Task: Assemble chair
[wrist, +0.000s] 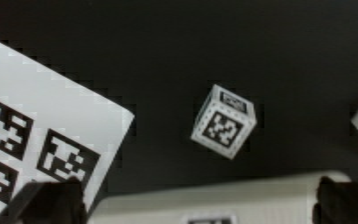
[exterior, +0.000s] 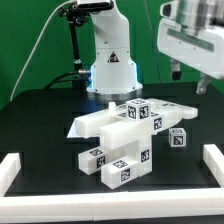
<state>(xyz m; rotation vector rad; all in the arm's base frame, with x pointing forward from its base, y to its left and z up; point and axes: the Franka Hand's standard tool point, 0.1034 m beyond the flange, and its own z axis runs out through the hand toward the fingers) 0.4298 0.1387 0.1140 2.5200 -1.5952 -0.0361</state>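
The jaws are wide open and hold nothing, high above the black counter [exterior: 40, 118]. The chunky white plastic chair blocks [exterior: 108, 128] with square tags sit heaped in its middle.

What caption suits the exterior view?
Open tool hangs high over a black table strewn with tagged white chair parts.

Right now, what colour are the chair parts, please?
Chair parts: white, with black-and-white tags; exterior view.
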